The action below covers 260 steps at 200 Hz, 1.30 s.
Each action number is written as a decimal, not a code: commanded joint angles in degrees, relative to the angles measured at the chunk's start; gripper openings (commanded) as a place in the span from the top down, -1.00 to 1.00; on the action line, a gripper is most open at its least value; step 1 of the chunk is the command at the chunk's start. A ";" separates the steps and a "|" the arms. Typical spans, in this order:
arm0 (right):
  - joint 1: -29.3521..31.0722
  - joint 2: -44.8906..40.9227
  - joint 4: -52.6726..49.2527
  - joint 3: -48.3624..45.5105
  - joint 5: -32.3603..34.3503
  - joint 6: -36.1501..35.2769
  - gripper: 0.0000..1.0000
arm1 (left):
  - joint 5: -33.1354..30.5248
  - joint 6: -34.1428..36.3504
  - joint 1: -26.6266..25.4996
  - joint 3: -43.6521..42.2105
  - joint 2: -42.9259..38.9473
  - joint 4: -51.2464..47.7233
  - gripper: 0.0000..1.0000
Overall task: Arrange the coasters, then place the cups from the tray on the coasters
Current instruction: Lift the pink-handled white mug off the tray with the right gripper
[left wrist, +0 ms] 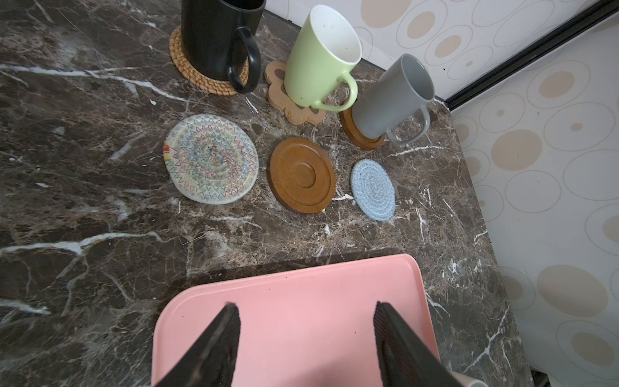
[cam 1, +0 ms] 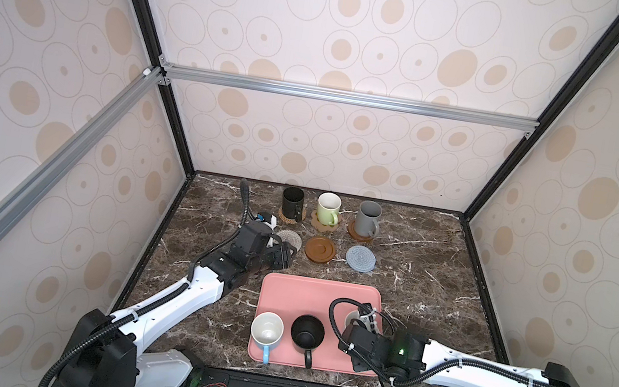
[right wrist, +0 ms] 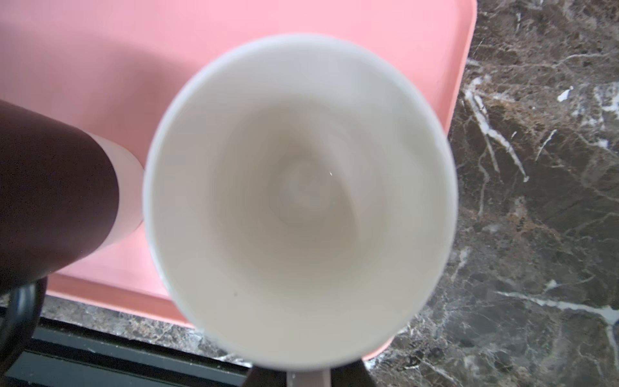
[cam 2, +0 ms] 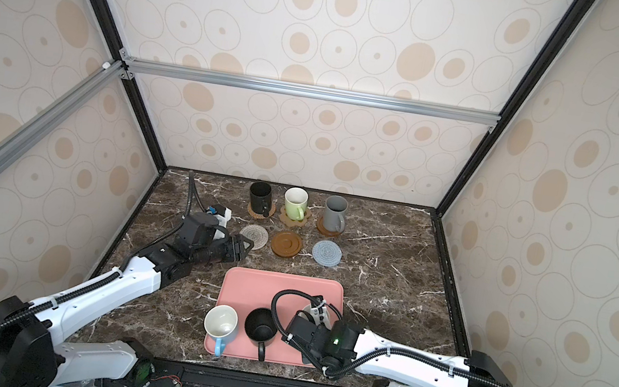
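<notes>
Three coasters (cam 1: pixel 319 249) lie bare; the right gripper (right wrist: pixel 308 378), clamped on the handle of the pink cup (right wrist: pixel 301 201) at the right of the tray (cam 1: pixel 305 290), should lift straight up, level, while the left gripper (left wrist: pixel 304 305) hangs parted.

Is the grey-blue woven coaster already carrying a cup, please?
No, the grey-blue woven coaster lies bare, with nothing standing on it.

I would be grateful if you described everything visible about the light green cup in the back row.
The light green cup is a tall glossy mug, ceramic by its look, with a white, empty inside and a loop handle turned toward the near side. It stands upright on the tan paw-shaped coaster, middle of the far row, between the black cup and the grey cup, touching neither.
</notes>
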 commanded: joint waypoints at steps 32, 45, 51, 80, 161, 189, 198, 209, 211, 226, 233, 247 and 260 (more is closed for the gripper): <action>0.40 0.75 0.36 0.02 1.99 0.07 0.72 | -0.22 1.51 -0.33 0.40 -0.17 0.00 -0.30; 0.44 0.88 0.16 0.53 2.31 -0.20 0.74 | -0.10 1.42 -0.36 0.30 -0.06 0.01 -0.30; 0.45 0.93 0.04 0.70 2.47 -0.28 0.75 | -0.08 1.43 -0.31 0.29 -0.04 0.00 -0.31; 0.37 0.65 -0.37 1.48 3.15 -0.49 0.78 | -0.08 1.39 -0.36 0.30 -0.13 -0.02 -0.31; 0.45 -1.90 -1.62 2.58 6.90 -2.49 0.79 | -0.26 1.30 -0.34 0.29 -0.27 -0.22 -0.31; 0.41 -2.62 -1.78 3.05 8.39 -3.43 0.79 | -0.08 1.17 -0.36 0.20 -0.05 -0.08 -0.31; 0.38 -2.88 -1.73 3.24 8.73 -3.61 0.80 | -0.12 1.14 -0.34 0.23 -0.06 -0.06 -0.32; 0.41 -3.03 -1.60 3.24 9.03 -3.85 0.80 | -0.08 1.17 -0.34 0.21 -0.13 -0.15 -0.32; 0.37 -2.99 -1.60 3.24 9.06 -3.92 0.80 | -0.08 1.17 -0.35 0.20 -0.13 -0.16 -0.32; 0.39 -3.09 -1.39 3.22 9.31 -3.95 0.81 | -0.16 1.16 -0.36 0.27 -0.22 -0.24 -0.31; 0.33 -3.11 -1.40 3.24 9.33 -3.96 0.81 | -0.21 1.13 -0.33 0.21 -0.22 -0.25 -0.31; 0.37 -3.10 -1.34 3.24 9.40 -4.05 0.82 | -0.17 1.08 -0.35 0.20 -0.30 -0.33 -0.31; 0.39 -3.22 -1.13 3.28 9.57 -4.19 0.82 | -0.17 1.03 -0.31 0.20 -0.30 -0.34 -0.31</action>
